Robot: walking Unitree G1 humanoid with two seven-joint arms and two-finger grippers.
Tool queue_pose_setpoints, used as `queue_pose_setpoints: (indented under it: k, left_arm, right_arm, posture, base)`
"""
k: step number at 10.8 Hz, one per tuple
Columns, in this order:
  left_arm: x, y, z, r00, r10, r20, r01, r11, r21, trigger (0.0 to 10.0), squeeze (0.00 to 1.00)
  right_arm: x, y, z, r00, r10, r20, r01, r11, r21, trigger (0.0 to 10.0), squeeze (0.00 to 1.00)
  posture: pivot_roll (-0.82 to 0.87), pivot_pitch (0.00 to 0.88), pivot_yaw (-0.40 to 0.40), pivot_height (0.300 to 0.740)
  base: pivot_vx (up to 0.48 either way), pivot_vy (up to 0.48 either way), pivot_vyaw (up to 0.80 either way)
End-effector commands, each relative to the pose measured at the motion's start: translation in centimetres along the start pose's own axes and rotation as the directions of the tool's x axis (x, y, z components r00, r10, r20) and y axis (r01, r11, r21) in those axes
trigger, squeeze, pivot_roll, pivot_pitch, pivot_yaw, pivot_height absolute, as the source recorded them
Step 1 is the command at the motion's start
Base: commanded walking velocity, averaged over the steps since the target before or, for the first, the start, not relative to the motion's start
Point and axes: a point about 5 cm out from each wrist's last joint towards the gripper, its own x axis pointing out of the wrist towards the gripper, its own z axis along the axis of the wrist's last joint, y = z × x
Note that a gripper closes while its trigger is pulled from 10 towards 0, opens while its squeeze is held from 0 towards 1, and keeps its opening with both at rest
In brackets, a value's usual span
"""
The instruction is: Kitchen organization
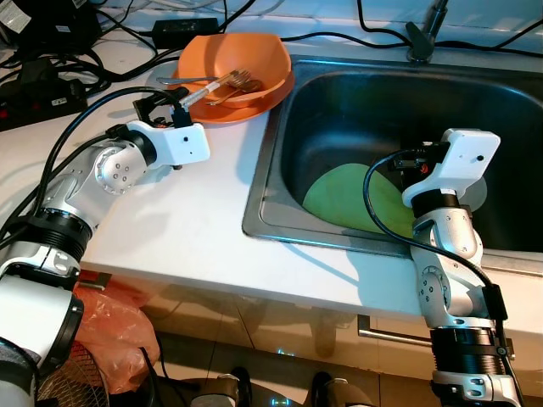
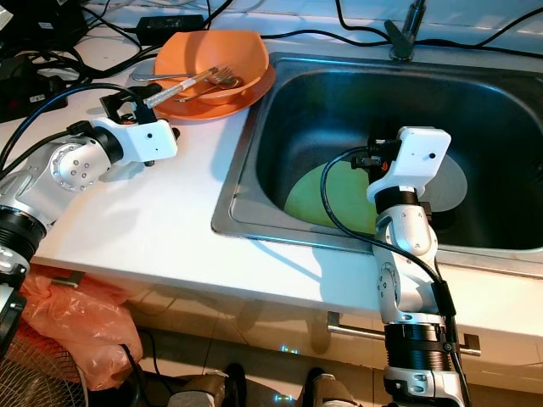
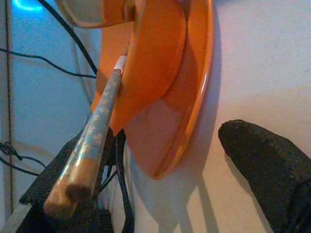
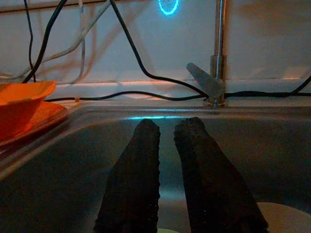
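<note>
White countertop runs along the near edge, with a steel sink set into it. Right gripper hovers over the basin, its fingers narrowly parted and holding nothing, above a green plate lying on the sink floor beside a pale disc. Left gripper rests on the counter, spread wide, a patterned utensil handle lying against one finger. Beyond it, an orange bowl on an orange plate holds forks. Faucet and cables stand at the back
</note>
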Motion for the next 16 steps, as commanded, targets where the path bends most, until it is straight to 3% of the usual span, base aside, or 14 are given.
queue_pose_setpoints:
  k: [1,2,3,4,5,6,7,8,9,11,12,13,14,16]
  left_arm:
    - [-1.2,-6.0,-2.4,0.966,-0.224,-0.132,0.223,0.975,-0.025,10.0,0.0]
    - [-1.2,-5.9,-2.5,0.968,-0.211,-0.133,0.21,0.977,-0.021,10.0,0.0]
    - [-1.3,-6.0,-2.4,0.969,-0.219,-0.113,0.217,0.976,-0.034,0.0,0.0]
    - [-1.3,-6.0,-2.4,0.969,-0.218,-0.116,0.217,0.976,-0.028,0.0,0.0]
    - [-1.2,-5.9,-2.3,0.97,-0.213,-0.12,0.212,0.977,-0.023,10.0,0.0]
    - [-1.2,-5.8,-2.4,0.969,-0.211,-0.125,0.211,0.977,-0.016,10.0,0.0]
    - [-1.2,-5.7,-2.4,0.971,-0.207,-0.121,0.206,0.978,-0.022,1.9,0.0]
    - [-1.2,-5.8,-2.4,0.966,-0.224,-0.129,0.224,0.974,-0.013,8.2,0.0]
    - [-1.2,-5.8,-2.4,0.966,-0.224,-0.129,0.224,0.975,-0.012,10.0,0.0]
    - [-1.0,-5.8,-2.5,0.962,-0.228,-0.147,0.23,0.973,-0.004,10.0,0.0]
    - [-0.8,-5.8,-2.3,0.963,-0.229,-0.141,0.231,0.973,-0.003,1.3,0.0]
    - [-0.7,-5.8,-2.2,0.961,-0.235,-0.146,0.238,0.971,0.0,0.0,0.0]
    - [-0.6,-5.8,-2.2,0.959,-0.236,-0.155,0.24,0.971,0.005,10.0,0.0]
    - [-0.3,-5.7,-2.1,0.958,-0.233,-0.169,0.239,0.971,0.016,10.0,0.0]
  right_arm:
    - [-0.6,-0.3,-1.0,0.999,-0.014,-0.047,0.015,1.0,0.011,10.0,0.0]
    - [-0.6,-0.3,-1.0,0.999,-0.013,-0.048,0.013,1.0,0.012,10.0,0.0]
    - [-0.6,-0.3,-1.0,0.999,-0.011,-0.048,0.012,1.0,0.012,10.0,0.0]
    - [-0.6,-0.2,-1.0,0.999,-0.011,-0.047,0.011,1.0,0.013,10.0,0.0]
    - [-0.6,-0.2,-1.1,0.999,-0.008,-0.048,0.009,1.0,0.013,10.0,0.0]
    - [-0.5,-0.2,-1.0,0.999,-0.009,-0.048,0.01,1.0,0.013,10.0,0.0]
    - [-0.5,-0.2,-1.0,0.999,-0.008,-0.048,0.009,1.0,0.012,10.0,0.0]
    - [-0.5,-0.2,-1.0,0.999,-0.008,-0.047,0.009,1.0,0.014,10.0,0.0]
    - [-0.5,-0.2,-1.0,0.999,-0.008,-0.047,0.009,1.0,0.014,10.0,0.0]
    - [-0.5,-0.2,-1.0,0.999,-0.007,-0.046,0.008,1.0,0.014,10.0,0.0]
    - [-0.5,-0.2,-1.0,0.999,-0.008,-0.045,0.008,1.0,0.014,10.0,0.0]
    - [-0.5,-0.1,-1.0,0.999,-0.006,-0.045,0.007,1.0,0.015,10.0,0.0]
    - [-0.5,-0.1,-1.0,0.999,-0.007,-0.046,0.007,1.0,0.015,10.0,0.0]
    - [-0.5,-0.1,-1.0,0.999,-0.004,-0.046,0.004,1.0,0.015,10.0,0.0]
  posture:
    - [0.01,0.236,0.038,0.74]
    - [0.01,0.234,0.038,0.74]
    - [0.01,0.234,0.038,0.74]
    - [0.01,0.234,0.038,0.74]
    - [0.01,0.234,0.038,0.74]
    - [0.01,0.234,0.036,0.74]
    - [0.01,0.235,0.036,0.74]
    - [0.01,0.232,0.037,0.74]
    - [0.01,0.232,0.037,0.74]
    - [0.01,0.232,0.037,0.74]
    - [0.01,0.232,0.037,0.74]
    - [0.01,0.23,0.037,0.74]
    - [0.01,0.231,0.037,0.74]
    - [0.01,0.228,0.035,0.74]
  base:
    - [0.0,0.0,0.0]
    - [0.0,0.0,0.0]
    - [0.0,0.0,0.0]
    - [0.0,0.0,0.0]
    - [0.0,0.0,0.0]
    - [0.0,0.0,0.0]
    - [0.0,0.0,0.0]
    - [0.0,0.0,0.0]
    - [0.0,0.0,0.0]
    - [0.0,0.0,0.0]
    - [0.0,0.0,0.0]
    - [0.0,0.0,0.0]
    - [0.0,0.0,0.0]
    - [0.0,0.0,0.0]
